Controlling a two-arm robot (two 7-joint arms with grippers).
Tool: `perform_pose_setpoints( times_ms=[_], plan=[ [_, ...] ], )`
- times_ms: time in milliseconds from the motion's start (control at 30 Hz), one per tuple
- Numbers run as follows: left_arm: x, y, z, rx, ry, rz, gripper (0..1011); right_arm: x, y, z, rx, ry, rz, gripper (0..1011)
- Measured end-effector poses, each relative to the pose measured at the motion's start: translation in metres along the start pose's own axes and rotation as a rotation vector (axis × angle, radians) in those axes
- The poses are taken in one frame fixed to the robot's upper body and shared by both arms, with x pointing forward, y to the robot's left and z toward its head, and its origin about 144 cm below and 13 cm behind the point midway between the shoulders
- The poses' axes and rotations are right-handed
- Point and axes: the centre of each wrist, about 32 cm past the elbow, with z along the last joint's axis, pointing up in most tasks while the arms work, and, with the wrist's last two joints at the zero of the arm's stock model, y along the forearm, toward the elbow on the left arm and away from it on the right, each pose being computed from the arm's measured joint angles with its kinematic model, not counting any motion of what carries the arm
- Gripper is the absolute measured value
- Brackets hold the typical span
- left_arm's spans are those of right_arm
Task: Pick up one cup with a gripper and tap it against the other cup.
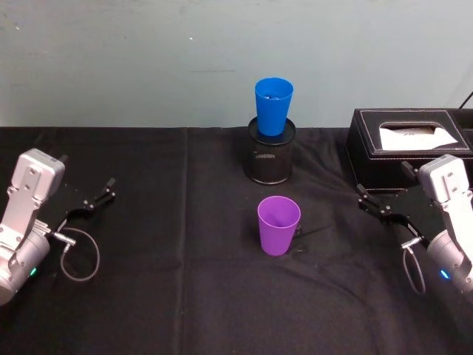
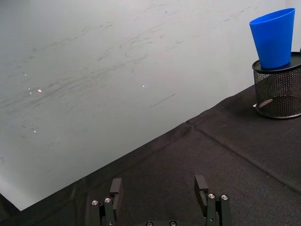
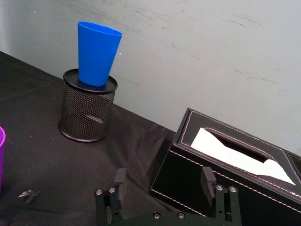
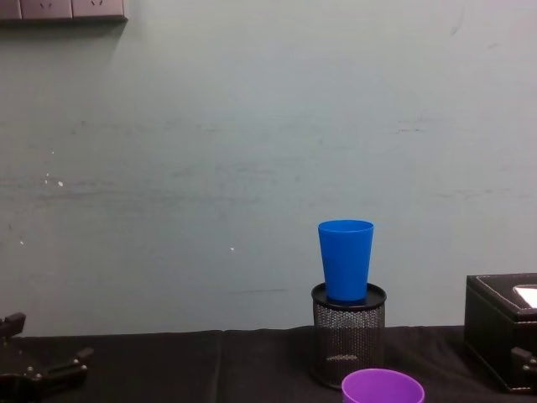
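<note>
Purple plastic at the centre of a black-draped desk (image 1: 185,296): the purple cup (image 1: 278,224) stands upright and untouched, mouth up. The blue cup (image 1: 273,105) is at its 12 o'clock, seated upright on the flat top of an upside-down black mesh pen holder (image 1: 270,155) and so raised above it.

The left gripper (image 1: 100,194) rests at the purple cup's 9 o'clock and the right gripper (image 1: 373,203) at its 3 o'clock. Both are well apart from it, with fingers (image 2: 201,186) spread wide and nothing between them.

The step in hand appears to be the first reach. Either arm looks fit for it. A sound approach would bring the spread fingers level with the cup's middle, one on each side of the tapered wall. They should close gently, since thin plastic is likely to flex or slip upward out of a hard pinch. The lift then has to carry the cup up to the blue one's height.

A black leather-look tissue box (image 1: 403,148) sits at the purple cup's 2 o'clock, close to the right gripper. That arm's swing toward 12 o'clock should stay clear of it. A hard tap could tip the perched blue cup or shift its holder.
</note>
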Motion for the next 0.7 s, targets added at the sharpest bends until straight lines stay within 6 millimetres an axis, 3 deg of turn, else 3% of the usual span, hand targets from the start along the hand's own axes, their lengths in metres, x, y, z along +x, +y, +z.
perform_pose_setpoints(
  times_ms=[700],
  plan=[
    [0.0, 0.0, 0.0, 0.0, 0.0, 0.0, 1000, 0.0, 0.0, 0.0, 0.0, 0.0, 0.0, 1002]
  ],
)
